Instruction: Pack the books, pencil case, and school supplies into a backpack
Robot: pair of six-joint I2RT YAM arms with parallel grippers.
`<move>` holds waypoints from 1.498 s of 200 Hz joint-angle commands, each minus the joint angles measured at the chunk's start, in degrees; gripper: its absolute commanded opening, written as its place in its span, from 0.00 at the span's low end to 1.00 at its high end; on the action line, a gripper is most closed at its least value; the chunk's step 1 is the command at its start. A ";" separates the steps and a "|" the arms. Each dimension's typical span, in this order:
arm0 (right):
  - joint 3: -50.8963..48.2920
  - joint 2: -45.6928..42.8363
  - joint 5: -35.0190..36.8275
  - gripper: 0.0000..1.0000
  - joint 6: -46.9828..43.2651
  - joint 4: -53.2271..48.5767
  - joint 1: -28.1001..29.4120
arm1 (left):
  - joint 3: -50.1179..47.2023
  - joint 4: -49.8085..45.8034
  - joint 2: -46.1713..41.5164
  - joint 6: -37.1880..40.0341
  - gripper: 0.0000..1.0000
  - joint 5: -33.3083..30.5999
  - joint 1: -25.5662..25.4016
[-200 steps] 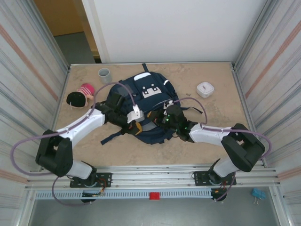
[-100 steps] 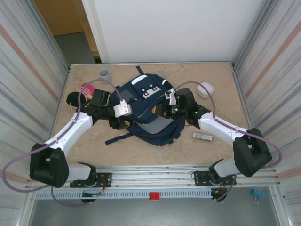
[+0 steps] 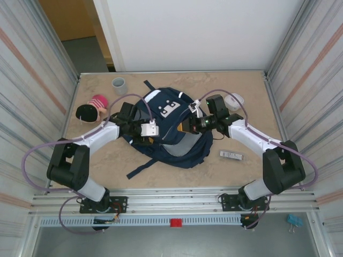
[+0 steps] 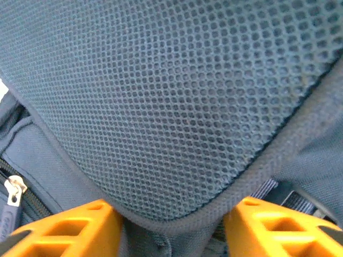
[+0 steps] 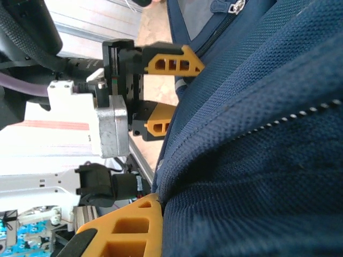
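From overhead, I have the backpack lying flat near the middle of the table. Its white-patched top points toward 12 o'clock, and a loose strap trails off toward 7 o'clock.

The left gripper is at the bag's 9 o'clock edge. On the left wrist camera its orange fingers sit on either side of the piped rim of a navy mesh panel, with the fabric bunched between them, and the jaws are closing on the backpack. A zipper pull hangs just off to 9 o'clock of that spot. The right wrist camera shows the same two orange fingers from the far side, with a fold of blue cloth running between them.

The right gripper is over the middle of the bag. Its own camera shows one orange finger with heavy navy cloth lying against it. The cloth covers the other finger, but those jaws are nearly shut on the cloth.

Elsewhere on the table:
- A grey cup stands at 11 o'clock.
- A pink-and-black soft item lies at 9 o'clock.
- A white case sits at 2 o'clock, just beside the right arm.
- A small flat packet lies at 4 o'clock, apart from the bag.
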 commanded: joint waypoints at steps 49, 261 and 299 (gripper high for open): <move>9.42 9.41 -4.35 0.22 -8.32 -2.14 -7.83 | -4.28 -0.94 -10.68 -18.31 0.00 2.64 -0.92; 1.45 -1.13 68.22 0.55 8.86 -5.61 37.54 | 2.65 -2.17 -4.78 -47.67 0.00 19.78 1.54; 4.96 4.97 71.92 0.54 7.58 -5.67 36.82 | 2.38 -1.51 -5.45 -48.18 0.00 20.71 1.54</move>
